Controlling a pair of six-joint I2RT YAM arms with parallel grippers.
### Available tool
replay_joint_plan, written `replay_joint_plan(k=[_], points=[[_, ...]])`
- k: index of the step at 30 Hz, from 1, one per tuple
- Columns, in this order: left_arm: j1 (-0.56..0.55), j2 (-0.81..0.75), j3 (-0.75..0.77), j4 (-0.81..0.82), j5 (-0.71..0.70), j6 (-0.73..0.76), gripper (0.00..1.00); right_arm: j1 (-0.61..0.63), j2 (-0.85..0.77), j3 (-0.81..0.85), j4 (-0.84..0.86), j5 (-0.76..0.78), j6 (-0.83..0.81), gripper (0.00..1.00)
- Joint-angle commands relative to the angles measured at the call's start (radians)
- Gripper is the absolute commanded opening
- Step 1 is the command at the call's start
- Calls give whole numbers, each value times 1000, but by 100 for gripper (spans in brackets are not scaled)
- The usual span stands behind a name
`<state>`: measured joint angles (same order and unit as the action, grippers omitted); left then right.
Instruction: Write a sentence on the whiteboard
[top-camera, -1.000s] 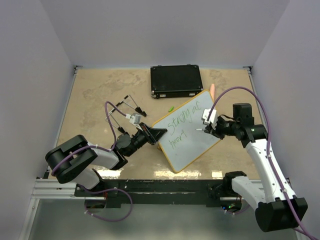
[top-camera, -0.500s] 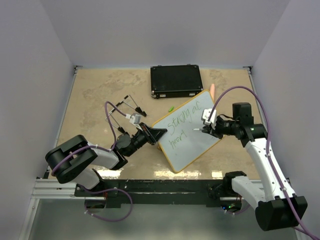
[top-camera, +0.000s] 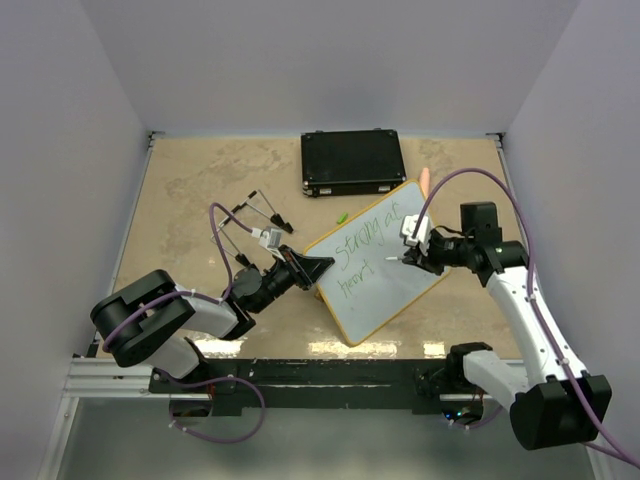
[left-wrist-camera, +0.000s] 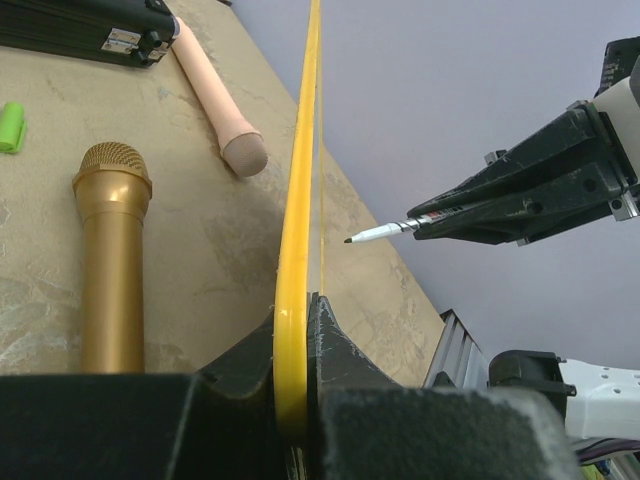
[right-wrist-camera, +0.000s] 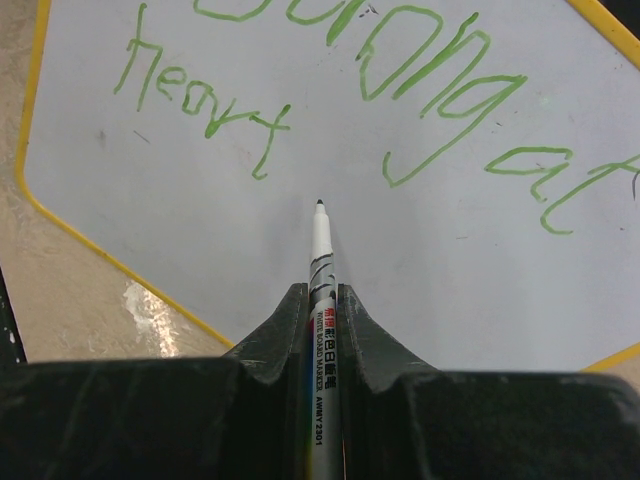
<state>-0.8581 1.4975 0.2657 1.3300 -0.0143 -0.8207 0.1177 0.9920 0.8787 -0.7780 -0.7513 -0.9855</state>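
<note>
The whiteboard (top-camera: 397, 287), white with a yellow rim, is held tilted up off the table. My left gripper (top-camera: 316, 268) is shut on its left rim; in the left wrist view the rim (left-wrist-camera: 300, 190) runs edge-on between the jaws of the left gripper (left-wrist-camera: 295, 312). The sentence (top-camera: 363, 243) is green lettering in two lines, reading "strong at" and "heart" (right-wrist-camera: 205, 105). My right gripper (top-camera: 413, 258) is shut on a white marker (right-wrist-camera: 322, 262). The marker tip (left-wrist-camera: 350, 240) points at the board's bare lower right, a small gap off the surface.
A black case (top-camera: 352, 162) lies at the back. A green cap (top-camera: 341, 216) and thin black items (top-camera: 262, 210) lie left of the board. A gold microphone (left-wrist-camera: 110, 260) and a peach cylinder (left-wrist-camera: 215, 95) lie behind the board.
My right gripper with the marker has shifted slightly left and up along the board. The left gripper and the whiteboard have not moved.
</note>
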Motion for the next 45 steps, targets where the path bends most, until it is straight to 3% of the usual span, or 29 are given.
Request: replay_joint_plan(k=[1, 11, 24, 45], points=[[-1, 1, -16, -9, 10, 101, 0, 7, 25, 6, 60, -8, 8, 0], [-1, 3, -13, -11, 10, 103, 0, 72, 46, -3, 132, 32, 70, 0], [-2, 4, -14, -8, 10, 106, 0, 73, 1, -15, 72, 66, 44, 0], [-1, 4, -16, 0, 8, 103, 0, 76, 40, -24, 146, 96, 103, 0]])
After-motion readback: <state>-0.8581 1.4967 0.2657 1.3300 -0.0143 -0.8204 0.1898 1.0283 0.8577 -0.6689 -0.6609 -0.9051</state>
